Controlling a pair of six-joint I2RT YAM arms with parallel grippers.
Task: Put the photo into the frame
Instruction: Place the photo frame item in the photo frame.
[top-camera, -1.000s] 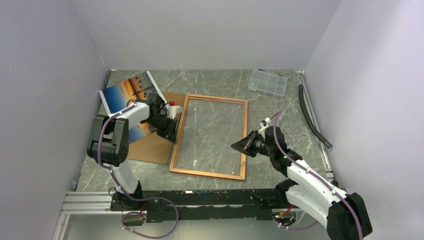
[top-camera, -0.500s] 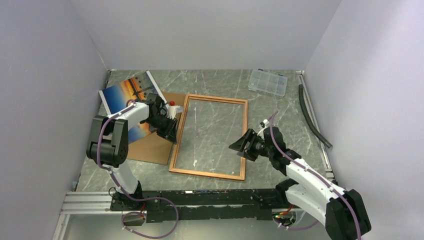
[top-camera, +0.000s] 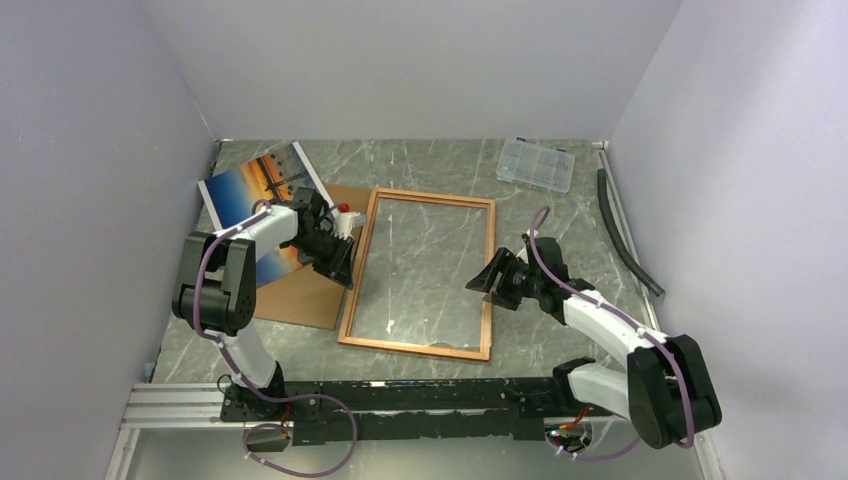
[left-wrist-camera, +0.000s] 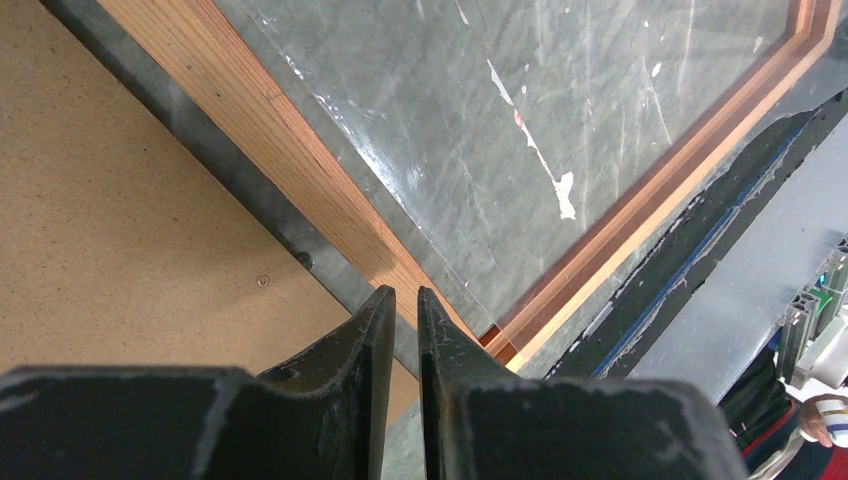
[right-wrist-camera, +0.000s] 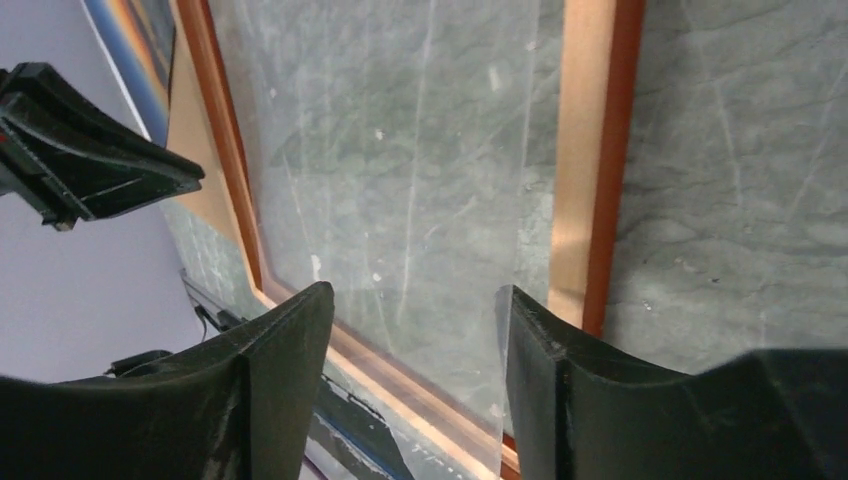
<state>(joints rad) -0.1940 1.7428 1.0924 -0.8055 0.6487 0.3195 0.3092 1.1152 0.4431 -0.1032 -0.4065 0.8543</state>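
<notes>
Wooden frame (top-camera: 415, 348) — glossy photo (top-camera: 250, 185)

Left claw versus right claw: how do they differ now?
The black left claw is nearly closed; the black right claw stands wide open. The left claw sits by the left rail of the reddish-orange wooden picture frame, the right claw by its right rail. Both hold nothing.

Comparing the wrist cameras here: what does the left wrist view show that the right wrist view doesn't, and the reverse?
Left wrist only: the left gripper close up, almost shut and empty, by the backing board and the left side of the frame. Right wrist only: the right gripper, open and empty, by the frame's right side, and a sliver of the photo. Both: the frame, its clear pane, the marble table.
</notes>
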